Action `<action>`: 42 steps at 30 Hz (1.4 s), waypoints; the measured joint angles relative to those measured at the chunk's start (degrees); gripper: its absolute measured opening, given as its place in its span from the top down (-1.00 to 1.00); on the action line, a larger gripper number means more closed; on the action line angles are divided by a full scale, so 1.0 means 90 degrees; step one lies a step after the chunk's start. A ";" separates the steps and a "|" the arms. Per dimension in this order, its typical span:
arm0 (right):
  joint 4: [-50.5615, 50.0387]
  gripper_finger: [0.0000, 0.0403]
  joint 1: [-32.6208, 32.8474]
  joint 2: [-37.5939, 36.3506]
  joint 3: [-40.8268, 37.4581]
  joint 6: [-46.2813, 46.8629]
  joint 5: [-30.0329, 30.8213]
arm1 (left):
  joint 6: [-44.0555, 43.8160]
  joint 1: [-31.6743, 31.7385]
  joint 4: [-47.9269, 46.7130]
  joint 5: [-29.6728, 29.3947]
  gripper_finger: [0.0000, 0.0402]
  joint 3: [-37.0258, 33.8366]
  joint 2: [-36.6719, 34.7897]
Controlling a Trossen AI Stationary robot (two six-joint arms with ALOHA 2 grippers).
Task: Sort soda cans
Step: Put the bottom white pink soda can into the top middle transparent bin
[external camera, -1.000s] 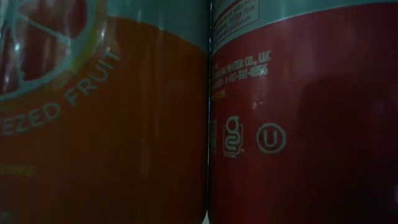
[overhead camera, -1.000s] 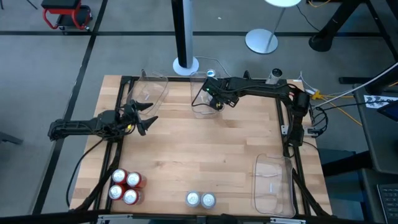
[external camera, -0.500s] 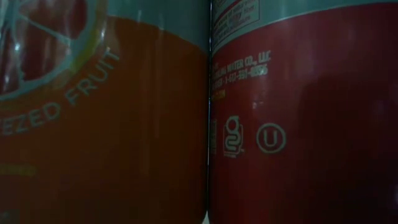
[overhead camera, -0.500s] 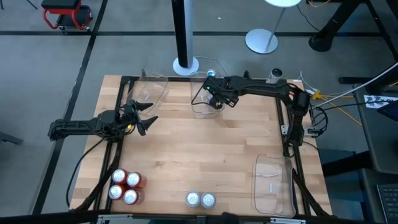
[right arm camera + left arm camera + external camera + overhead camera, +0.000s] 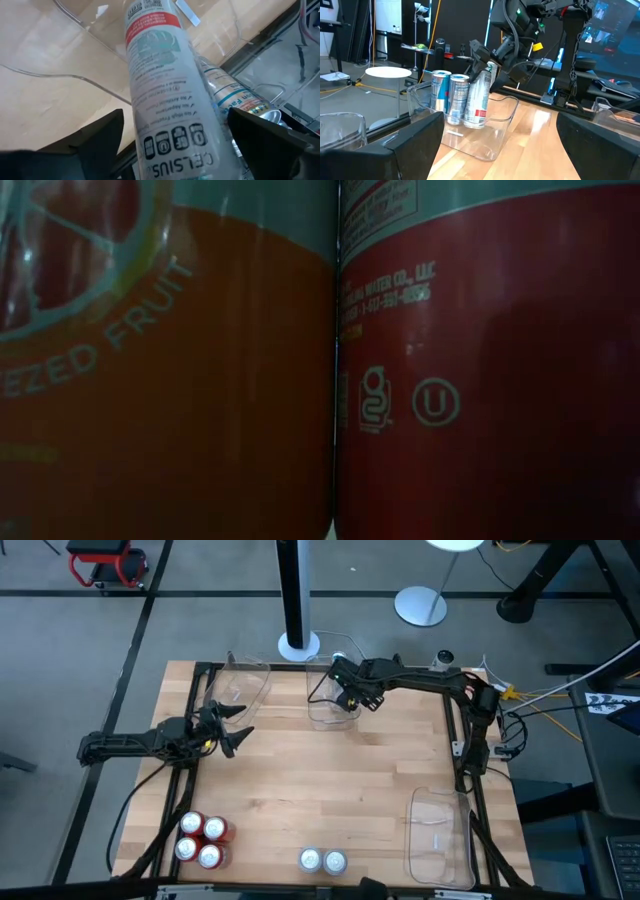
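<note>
Aluminium, light and slick: the tall silver can (image 5: 479, 100) leans in the far bin (image 5: 495, 132); right tool (image 5: 345, 695) released around its body; left tool (image 5: 232, 728) spread wide, idle.

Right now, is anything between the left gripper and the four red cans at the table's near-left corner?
Nothing visible. In the high view the left gripper hangs open over bare wood, and the table between it and the red cans holds nothing. The clear bins and the right gripper lie away from that path.
</note>
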 joint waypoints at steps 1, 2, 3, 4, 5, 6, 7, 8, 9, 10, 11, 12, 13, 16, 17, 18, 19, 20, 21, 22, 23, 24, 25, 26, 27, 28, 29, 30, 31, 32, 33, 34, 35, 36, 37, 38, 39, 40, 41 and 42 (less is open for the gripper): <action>0.0001 -0.80 0.0002 0.0000 0.0000 -0.0006 -0.0003 | 0.0000 0.0000 0.0000 0.0000 -0.87 0.0000 0.0000; 0.0009 -0.81 0.0002 0.0000 0.0000 -0.0012 -0.0004 | 0.0000 0.0000 0.0000 0.0000 -0.87 0.0000 0.0001; 0.0031 -0.81 0.0002 0.0000 0.0000 -0.0014 -0.0008 | 0.0002 0.0000 0.0002 0.0000 -0.87 0.0000 0.0002; 0.0060 -0.81 0.0002 0.0000 0.0000 -0.0014 -0.0010 | 0.0002 0.0002 0.0000 0.0000 -0.87 0.0000 0.0000; 0.0089 -0.81 0.0002 0.0000 0.0000 -0.0014 -0.0010 | 0.0002 0.0000 0.0000 0.0000 -0.87 0.0000 0.0001; 0.0108 -0.81 0.0002 0.0000 0.0000 -0.0017 -0.0010 | 0.0002 0.0001 0.0000 0.0000 -0.87 0.0000 0.0000; 0.0116 -0.81 0.0002 0.0000 0.0000 -0.0017 -0.0010 | 0.0002 0.0000 0.0000 0.0000 -0.87 0.0000 0.0000; 0.0116 -0.81 0.0002 0.0000 0.0000 -0.0019 -0.0010 | 0.0002 0.0002 0.0000 0.0000 -0.87 0.0000 0.0000; 0.0115 -0.81 0.0002 0.0000 0.0000 -0.0019 -0.0010 | 0.0002 0.0000 0.0000 0.0000 -0.87 0.0000 0.0000; 0.0115 -0.81 0.0002 0.0000 0.0000 -0.0019 -0.0010 | 0.0002 0.0000 0.0000 0.0000 -0.87 0.0000 0.0000; 0.0115 -0.81 0.0002 0.0000 0.0000 -0.0019 -0.0010 | 0.0004 0.0001 0.0000 0.0000 -0.87 0.0000 0.0001; 0.0115 -0.81 0.0002 0.0000 0.0000 -0.0019 -0.0010 | 0.0004 0.0001 0.0000 0.0000 -0.87 0.0000 0.0001; 0.0115 -0.81 0.0002 0.0000 0.0000 -0.0020 -0.0003 | 0.0005 0.0000 0.0000 0.0000 -0.87 0.0000 0.0000; 0.0106 -0.81 0.0002 0.0000 0.0000 -0.0115 0.0154 | 0.0002 0.0002 0.0000 0.0000 -0.87 0.0000 0.0001; 0.0093 -0.81 0.0002 0.0000 0.0000 -0.0187 0.0222 | 0.0002 0.0000 0.0000 0.0000 -0.87 0.0000 0.0002; 0.0083 -0.81 0.0002 0.0000 0.0000 -0.0227 0.0284 | 0.0002 0.0000 0.0000 0.0000 -0.87 0.0000 0.0000; 0.0077 -0.81 0.0002 0.0000 0.0000 -0.0274 0.0318 | 0.0000 0.0002 0.0000 0.0000 -0.87 0.0000 0.0000; 0.0077 -0.81 0.0002 0.0000 0.0000 -0.0343 0.0323 | 0.0000 0.0000 0.0000 0.0000 -0.87 0.0000 0.0000; 0.0077 -0.81 0.0002 0.0000 0.0000 -0.0366 0.0327 | 0.0002 0.0001 0.0000 0.0000 -0.87 0.0000 0.0002; 0.0081 -0.81 0.0003 0.0000 0.0000 -0.0386 0.0343 | 0.0002 0.0000 0.0000 0.0000 -0.87 0.0000 0.0001; 0.0084 -0.81 0.0005 0.0000 0.0000 -0.0408 0.0378 | 0.0002 0.0001 0.0000 0.0000 -0.87 0.0000 0.0002; 0.0086 -0.81 0.0007 0.0000 0.0000 -0.0452 0.0395 | 0.0002 0.0000 0.0000 0.0000 -0.87 0.0000 0.0001; 0.0091 -0.81 0.0007 0.0000 0.0000 -0.0512 0.0427 | 0.0002 0.0000 0.0000 0.0000 -0.87 0.0000 0.0000; 0.0104 -0.79 0.0007 0.0000 0.0000 -0.0533 0.0488 | 0.0002 0.0000 0.0000 0.0000 -0.87 0.0000 0.0002; 0.0132 -0.78 0.0005 0.0000 0.0000 -0.0563 0.0547 | 0.0002 0.0001 0.0000 0.0000 -0.87 0.0000 0.0000; 0.0157 -0.76 0.0005 0.0000 0.0000 -0.0621 0.0593 | 0.0004 0.0002 0.0000 0.0000 -0.87 0.0000 0.0000; 0.0177 -0.73 0.0005 0.0000 0.0000 -0.0684 0.0627 | 0.0004 0.0002 0.0002 0.0000 -0.87 0.0000 0.0001; 0.0211 -0.71 0.0006 0.0000 -0.0002 -0.0713 0.0657 | 0.0002 0.0001 0.0001 0.0000 -0.87 0.0000 0.0001; 0.0260 -0.69 0.0005 0.0000 -0.0002 -0.0744 0.0661 | 0.0004 0.0001 0.0000 0.0000 -0.87 0.0000 0.0001; 0.0306 -0.67 0.0005 0.0000 -0.0002 -0.0800 0.0655 | 0.0004 0.0000 0.0000 0.0000 -0.87 0.0000 0.0000; 0.0339 -0.65 0.0005 0.0000 -0.0002 -0.0847 0.0653 | 0.0004 0.0001 0.0000 0.0000 -0.87 0.0000 0.0002; 0.0370 -0.63 0.0007 0.0000 -0.0002 -0.0859 0.0651 | 0.0005 0.0002 0.0000 0.0000 -0.87 0.0000 0.0000; 0.0399 -0.61 0.0005 0.0000 -0.0002 -0.0872 0.0633 | 0.0005 0.0000 0.0000 0.0000 -0.87 0.0001 0.0000; 0.0411 -0.60 0.0005 0.0000 -0.0002 -0.0881 0.0596 | 0.0005 0.0002 0.0000 0.0000 -0.87 0.0000 0.0000; 0.0420 -0.59 0.0005 0.0000 -0.0002 -0.0884 0.0560 | 0.0005 0.0000 0.0000 0.0000 -0.87 0.0000 0.0001; 0.0432 -0.58 0.0005 0.0000 -0.0002 -0.0899 0.0538 | 0.0005 0.0000 0.0000 0.0000 -0.87 0.0000 0.0000; 0.0437 -0.57 0.0005 0.0000 -0.0002 -0.0908 0.0534 | 0.0005 0.0001 0.0000 0.0000 -0.87 0.0000 0.0002; 0.0438 -0.56 0.0019 0.0000 -0.0002 -0.0920 0.0531 | 0.0005 0.0000 0.0000 0.0000 -0.87 0.0000 0.0000; 0.0442 -0.55 0.0053 0.0000 -0.0002 -0.0928 0.0510 | 0.0005 0.0000 0.0000 0.0000 -0.87 0.0000 0.0001; 0.0457 -0.55 0.0068 0.0000 -0.0002 -0.0946 0.0483 | 0.0005 0.0002 0.0000 0.0000 -0.87 0.0000 0.0001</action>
